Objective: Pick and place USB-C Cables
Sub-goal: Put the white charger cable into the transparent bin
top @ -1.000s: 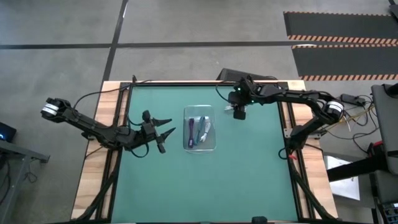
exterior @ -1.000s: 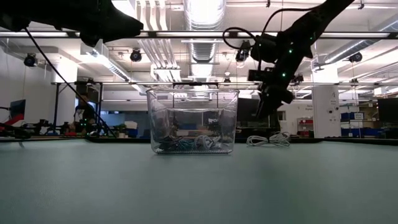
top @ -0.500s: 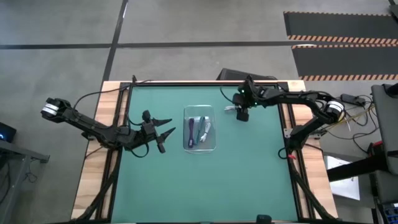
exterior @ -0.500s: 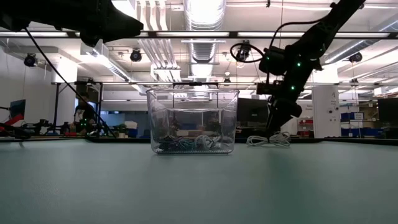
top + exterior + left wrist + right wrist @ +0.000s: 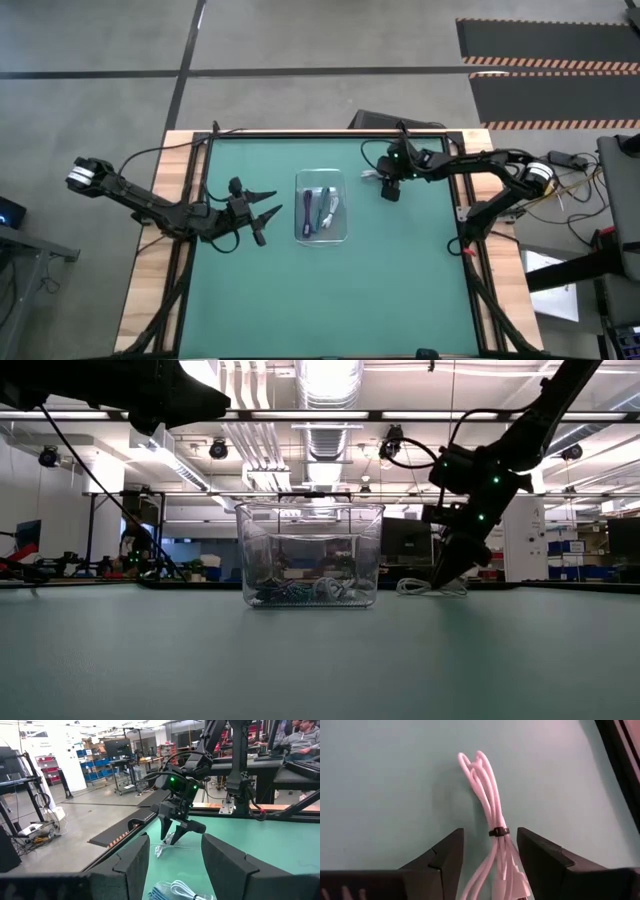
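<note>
One white-silver cable bundle (image 5: pixel 489 815) lies flat on the green table near its far edge, bound by a black tie (image 5: pixel 497 831). It also shows as a white bundle (image 5: pixel 370 175) in the high view and as low white loops (image 5: pixel 428 588) in the low view. My right gripper (image 5: pixel 488 832) is open and points down. Its fingers stand on either side of the bundle's tied middle, with a gap on each side. The clear tray (image 5: pixel 321 236) holds a teal-blue, a dark purple and a white bundle (image 5: pixel 333 206). My left gripper (image 5: pixel 276 200) waits open, left of the tray.
The tray (image 5: pixel 310 510) stands at the table's middle, between the two arms. Green table surface lies bare on its near side. The black frame rail (image 5: pixel 620 765) of the table's edge runs close beside the white bundle. A person sits in the room beyond the table (image 5: pixel 305 740).
My right gripper has come down from above the table until its fingertips are at the table, around the white bundle. It also shifted slightly toward the table's right edge. The bundle, the tray and my left arm have stayed put.
</note>
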